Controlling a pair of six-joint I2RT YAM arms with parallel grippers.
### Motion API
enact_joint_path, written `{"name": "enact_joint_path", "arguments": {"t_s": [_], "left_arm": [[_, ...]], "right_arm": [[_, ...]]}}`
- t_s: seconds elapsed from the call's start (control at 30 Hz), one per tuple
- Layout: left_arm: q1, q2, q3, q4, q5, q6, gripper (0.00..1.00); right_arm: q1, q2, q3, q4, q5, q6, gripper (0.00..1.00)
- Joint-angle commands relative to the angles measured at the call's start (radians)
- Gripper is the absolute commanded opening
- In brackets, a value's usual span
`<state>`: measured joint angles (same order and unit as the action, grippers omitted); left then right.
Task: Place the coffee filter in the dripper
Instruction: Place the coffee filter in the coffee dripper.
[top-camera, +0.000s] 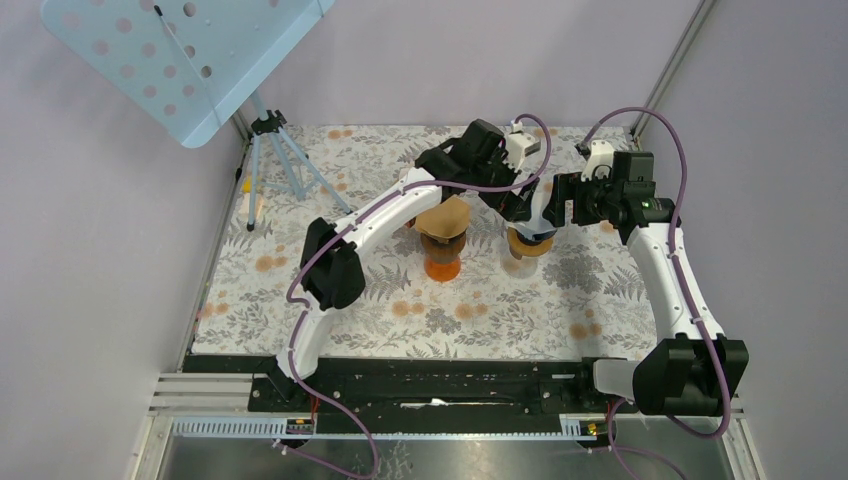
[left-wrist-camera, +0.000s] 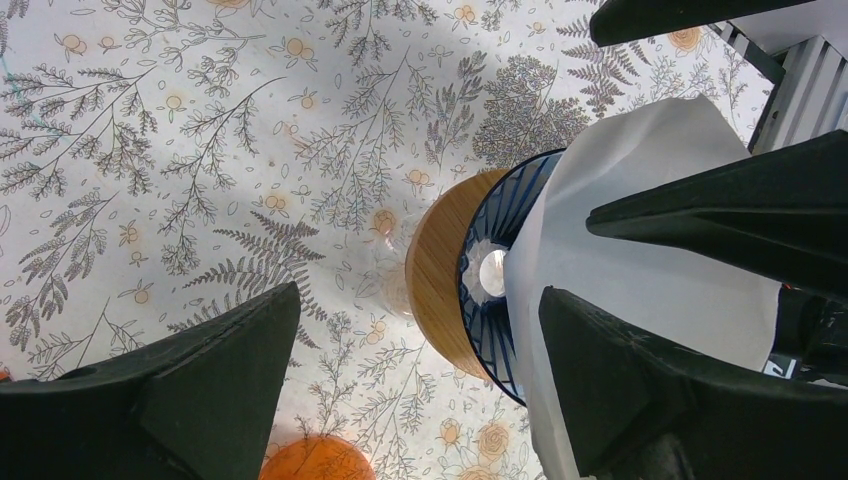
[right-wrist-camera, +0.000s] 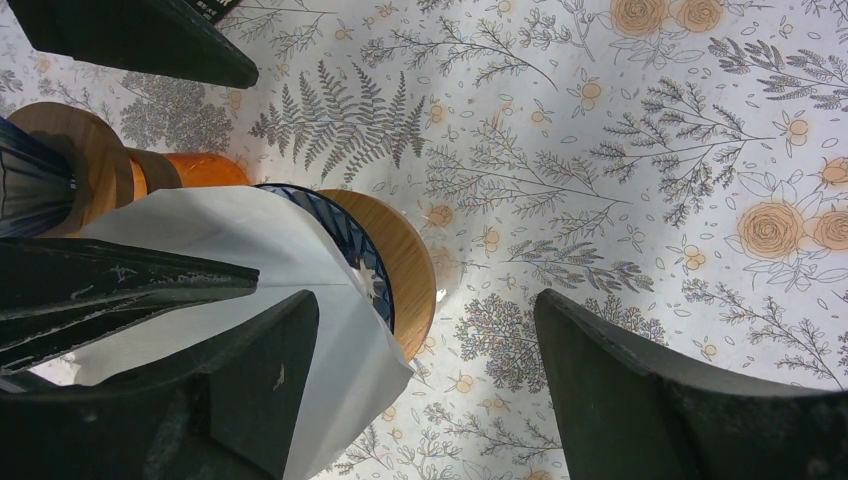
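Floral-print table (top-camera: 300, 310): orange vessel (top-camera: 442, 266), glass vessel (top-camera: 521, 262) side by side mid-table; tripod (top-camera: 280, 160) far-left corner.

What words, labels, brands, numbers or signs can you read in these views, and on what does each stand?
No text reads clearly in any view.
A white mark on a black part at the left wrist view's right edge: too small to read.
A pale marking on a black part at the right wrist view's top edge: cut off, unreadable.
The coffee filter, dripper and tablecloth: no lettering visible.
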<state>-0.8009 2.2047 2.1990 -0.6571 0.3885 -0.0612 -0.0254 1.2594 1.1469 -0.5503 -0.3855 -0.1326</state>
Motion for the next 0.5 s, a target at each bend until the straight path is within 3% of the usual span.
{"name": "enact_joint_path", "arguments": {"t_s": [0.0,0.47], "left_arm": [[-0.003,-0.078,0.041,0.016,0.014,-0.015,0.99],[-0.003,-0.120,-0.041,0.056,0.030,-0.102,0.99]], "right_arm": [[-0.004,-0.006,0.025,-0.011,-0.016,0.010,0.86],[-0.004,-0.007,-0.001,-0.010,-0.016,0.006,0.86]]}}
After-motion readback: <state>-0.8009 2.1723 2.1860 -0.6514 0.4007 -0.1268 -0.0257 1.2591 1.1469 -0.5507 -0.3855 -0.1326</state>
